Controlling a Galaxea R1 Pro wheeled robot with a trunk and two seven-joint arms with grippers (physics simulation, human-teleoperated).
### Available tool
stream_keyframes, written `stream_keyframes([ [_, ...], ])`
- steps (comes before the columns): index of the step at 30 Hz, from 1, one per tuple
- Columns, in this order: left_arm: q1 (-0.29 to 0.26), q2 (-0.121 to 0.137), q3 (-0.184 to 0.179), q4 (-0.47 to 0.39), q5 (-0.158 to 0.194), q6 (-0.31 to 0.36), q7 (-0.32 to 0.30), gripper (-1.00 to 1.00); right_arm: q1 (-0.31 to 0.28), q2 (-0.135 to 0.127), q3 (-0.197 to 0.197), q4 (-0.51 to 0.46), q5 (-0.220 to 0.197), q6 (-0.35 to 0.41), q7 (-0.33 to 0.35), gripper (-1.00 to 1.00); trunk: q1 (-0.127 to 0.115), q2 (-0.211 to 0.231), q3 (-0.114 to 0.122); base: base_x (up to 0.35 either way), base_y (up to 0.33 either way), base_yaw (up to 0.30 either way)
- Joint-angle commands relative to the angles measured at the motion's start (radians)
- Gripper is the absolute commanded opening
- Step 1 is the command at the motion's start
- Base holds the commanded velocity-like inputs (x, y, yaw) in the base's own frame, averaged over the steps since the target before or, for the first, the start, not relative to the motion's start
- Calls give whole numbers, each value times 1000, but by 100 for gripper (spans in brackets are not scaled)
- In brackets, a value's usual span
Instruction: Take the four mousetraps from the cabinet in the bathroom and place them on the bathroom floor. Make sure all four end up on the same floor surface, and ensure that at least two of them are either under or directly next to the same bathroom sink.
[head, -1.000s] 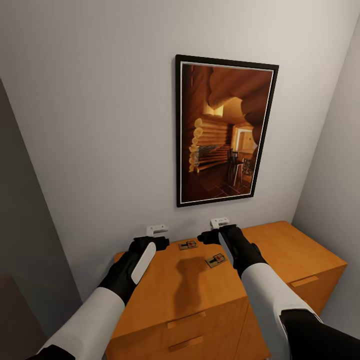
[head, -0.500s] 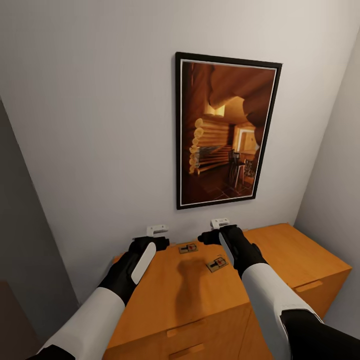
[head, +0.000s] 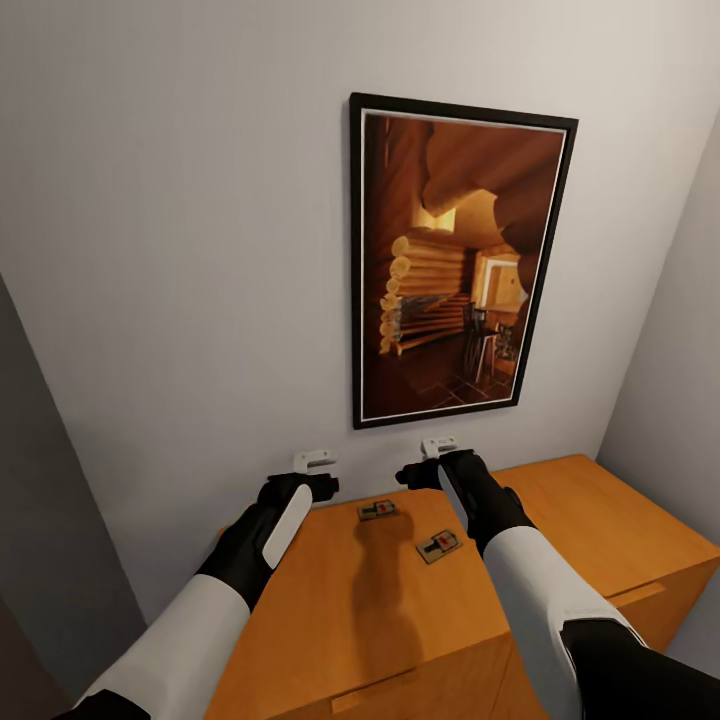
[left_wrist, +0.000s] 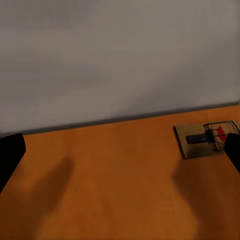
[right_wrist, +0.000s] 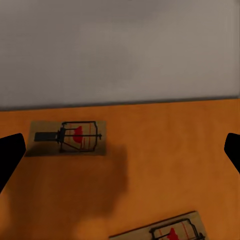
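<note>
Two small tan-wood mousetraps (head: 377, 510) (head: 438, 546) lie on the orange-brown wooden cabinet's flat top (head: 350, 620), where the spread, empty left gripper (head: 318, 474) and right gripper (head: 428, 460) hover, seemingly for picking.

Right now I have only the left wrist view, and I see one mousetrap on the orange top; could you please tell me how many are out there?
Observer: Two show in the head view. The rear mousetrap, near the wall, is the one you see; a front mousetrap lies nearer the robot.
Operator: Thank you. How does the right arm stand?
Observer: The right pincer is open over the cabinet top, holding nothing, and its camera takes in both traps.
Operator: Is anything on the wall behind?
Observer: A framed picture of a log interior hangs above the cabinet.
</note>
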Motion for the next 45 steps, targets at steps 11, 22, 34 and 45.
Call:
stream_keyframes([
  [11, 0, 0, -2, -1, 10, 2, 9, 100, 0, 0, -2, -1, 11, 5, 3, 100, 0, -1, -1, 6, 0, 0],
  [22, 0, 0, -1, -1, 10, 2, 9, 100, 0, 0, -2, -1, 12, 14, 0, 100, 0, -1, -1, 0, 0, 0],
  [34, 0, 0, -1, -1, 10, 2, 9, 100, 0, -1, -19, 20, 12, 52, -4, 100, 0, -1, -1, 0, 0, 0],
  [45, 0, 0, -1, -1, 10, 2, 9, 100, 0, -1, -145, 85, 12, 60, -4, 100, 0, -1, -1, 0, 0, 0],
])
